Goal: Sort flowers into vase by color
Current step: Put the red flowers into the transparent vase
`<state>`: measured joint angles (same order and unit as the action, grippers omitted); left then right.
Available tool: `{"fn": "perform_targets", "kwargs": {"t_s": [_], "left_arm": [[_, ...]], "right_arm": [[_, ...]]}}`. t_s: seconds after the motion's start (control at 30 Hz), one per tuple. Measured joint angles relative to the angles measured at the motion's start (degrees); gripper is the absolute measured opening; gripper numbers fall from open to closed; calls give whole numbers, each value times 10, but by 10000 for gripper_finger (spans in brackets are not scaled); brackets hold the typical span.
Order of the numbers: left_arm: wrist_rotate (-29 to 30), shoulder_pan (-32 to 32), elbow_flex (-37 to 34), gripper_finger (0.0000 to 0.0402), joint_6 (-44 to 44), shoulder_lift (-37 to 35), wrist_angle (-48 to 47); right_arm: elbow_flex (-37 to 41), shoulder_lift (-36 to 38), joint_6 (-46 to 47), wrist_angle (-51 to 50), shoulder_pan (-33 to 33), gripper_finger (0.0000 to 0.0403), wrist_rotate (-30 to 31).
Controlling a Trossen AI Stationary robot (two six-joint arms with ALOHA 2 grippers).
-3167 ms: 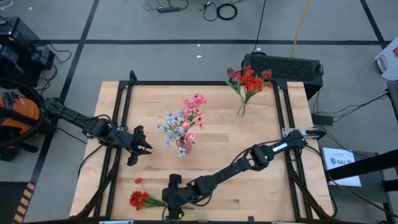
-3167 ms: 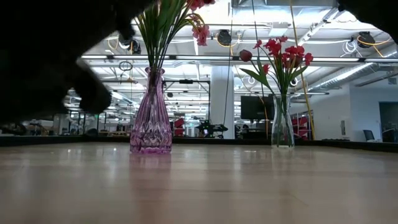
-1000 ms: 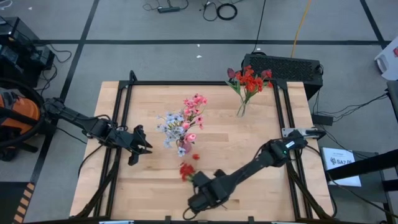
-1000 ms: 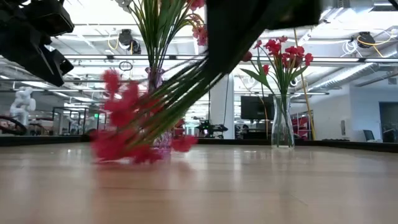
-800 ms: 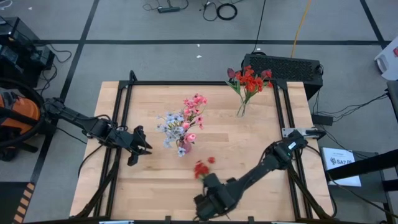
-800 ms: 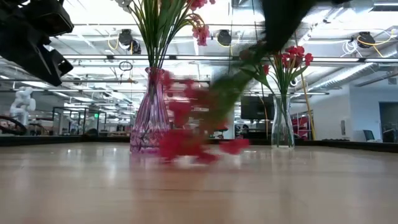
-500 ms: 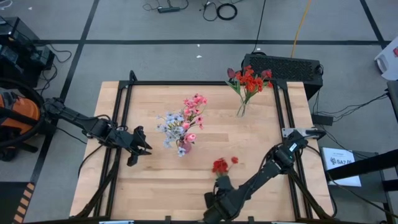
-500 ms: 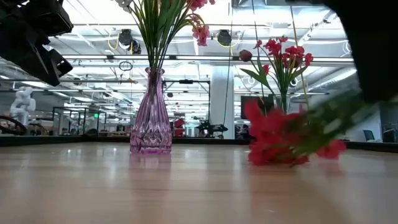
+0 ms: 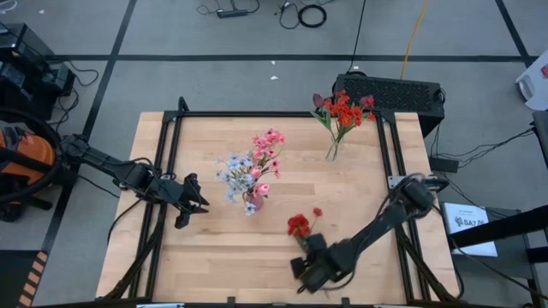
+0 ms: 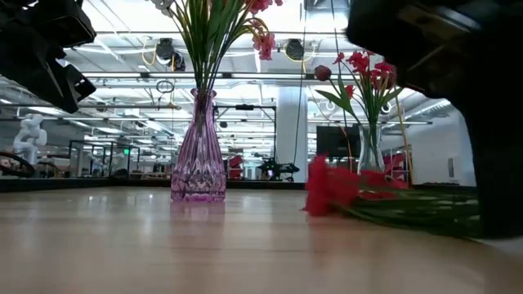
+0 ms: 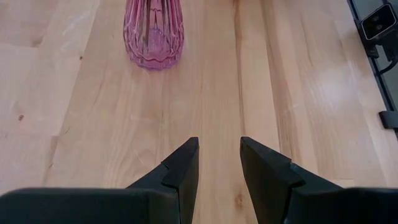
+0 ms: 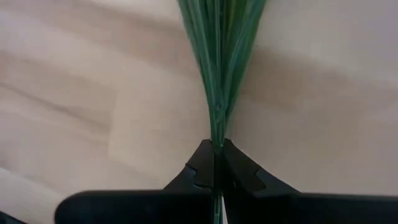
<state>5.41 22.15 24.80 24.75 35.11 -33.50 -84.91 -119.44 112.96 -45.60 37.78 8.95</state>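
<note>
The right gripper (image 12: 214, 163) pinches the thin stalks of the red spray (image 9: 300, 226), lower centre of the table (image 9: 214, 257); it looks light and floppy, best held low. The left gripper (image 11: 216, 163) waits open

Bench (image 9: 214, 248): pale blond wood with visible grain, bordered by a black frame (image 9: 274, 114).

Pink vase (image 10: 198, 147): translucent pink-purple glass, faceted diamond pattern at the base; also visible in the left wrist view (image 11: 153, 31). It carries pink flowers (image 9: 269, 141) and pale blue-white flowers (image 9: 235, 168) on green stalks.

Clear vase (image 10: 371, 159): colourless glass, carrying red flowers (image 9: 344, 109) with green leaves.

Red spray (image 9: 300, 225): bright red heads; thin green stalks (image 12: 221, 50) fan out from the black right gripper (image 12: 214, 168).

Left gripper (image 11: 214, 165): matte black. Both arms dark.

Floor (image 9: 257, 81): grey, crossed by black lines.
</note>
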Motion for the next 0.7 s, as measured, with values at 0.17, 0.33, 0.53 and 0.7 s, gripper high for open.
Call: {"fn": "perform_targets", "kwargs": {"t_s": [0.17,0.33,0.53,0.7], "left_arm": [[0,0,0,125,0,0,0],[13,0,0,125,0,0,0],[50,0,0,125,5,0,20],[70,0,0,125,5,0,77]], "right_arm": [[155,126,-31,46,-11,0,0],[287,250,-129,87,-35,0,-1],[395,348,-273,136,-75,1,0],[425,381,-333,127,-91,27,-1]]}}
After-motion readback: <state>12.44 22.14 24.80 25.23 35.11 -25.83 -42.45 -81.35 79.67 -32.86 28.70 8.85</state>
